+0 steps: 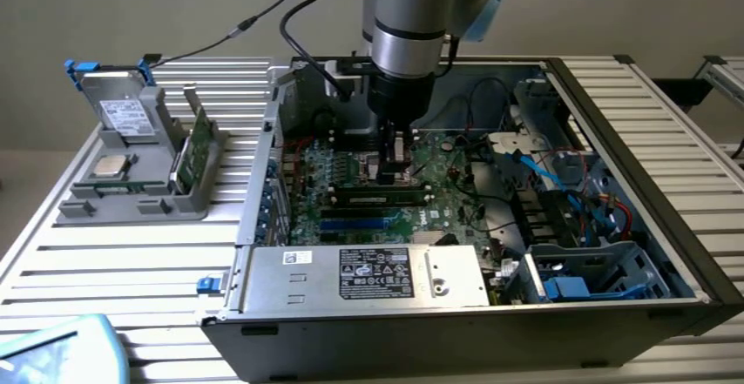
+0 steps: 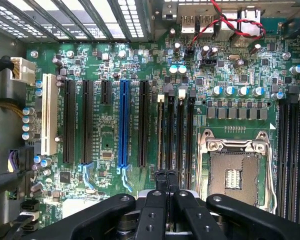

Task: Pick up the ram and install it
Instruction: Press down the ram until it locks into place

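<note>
In the exterior view my gripper (image 1: pixel 395 173) points straight down into the open computer case (image 1: pixel 651 227), over the green motherboard (image 1: pixel 348 171). Just in front of its tips the ram (image 1: pixel 378 198), a long dark stick, lies along a memory slot. I cannot tell whether the tips touch it. In the wrist view the gripper (image 2: pixel 166 175) is shut, with its black fingers (image 2: pixel 155 210) pressed together at the near end of the row of memory slots (image 2: pixel 182 130). Nothing shows held between them. Beside the slots, the processor socket (image 2: pixel 235 160) stands bare.
A grey holder (image 1: pixel 134 188) at the exterior view's left carries a boxy drive (image 1: pixel 125 116), a silver square chip (image 1: pixel 111 166) and a green board (image 1: pixel 200 144) on edge. The power supply (image 1: pixel 372 275) fills the case front. Cables (image 1: pixel 546 171) and a drive cage (image 1: pixel 593 271) crowd the right.
</note>
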`<state>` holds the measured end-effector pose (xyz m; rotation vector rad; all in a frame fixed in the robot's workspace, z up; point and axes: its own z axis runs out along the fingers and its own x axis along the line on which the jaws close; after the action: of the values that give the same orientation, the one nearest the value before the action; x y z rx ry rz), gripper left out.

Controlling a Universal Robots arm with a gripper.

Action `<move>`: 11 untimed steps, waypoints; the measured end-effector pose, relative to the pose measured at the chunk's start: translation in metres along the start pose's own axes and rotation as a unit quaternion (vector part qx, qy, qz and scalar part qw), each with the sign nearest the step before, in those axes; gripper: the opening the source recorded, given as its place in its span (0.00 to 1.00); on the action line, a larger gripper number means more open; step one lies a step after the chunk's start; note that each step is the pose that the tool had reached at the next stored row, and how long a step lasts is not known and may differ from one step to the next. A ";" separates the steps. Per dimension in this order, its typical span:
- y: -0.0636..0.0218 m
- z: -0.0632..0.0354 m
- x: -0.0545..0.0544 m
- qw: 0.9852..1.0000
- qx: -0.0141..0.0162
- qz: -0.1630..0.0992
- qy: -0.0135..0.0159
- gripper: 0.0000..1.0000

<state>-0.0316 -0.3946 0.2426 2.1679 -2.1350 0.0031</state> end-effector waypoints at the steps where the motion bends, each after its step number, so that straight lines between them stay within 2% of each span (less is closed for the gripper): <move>1: 0.0000 0.0000 0.000 1.000 0.000 0.000 0.000 0.11; 11: 0.0001 0.0000 0.000 1.000 0.000 0.000 0.000 0.11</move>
<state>-0.0317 -0.3945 0.2426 2.1677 -2.1352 0.0030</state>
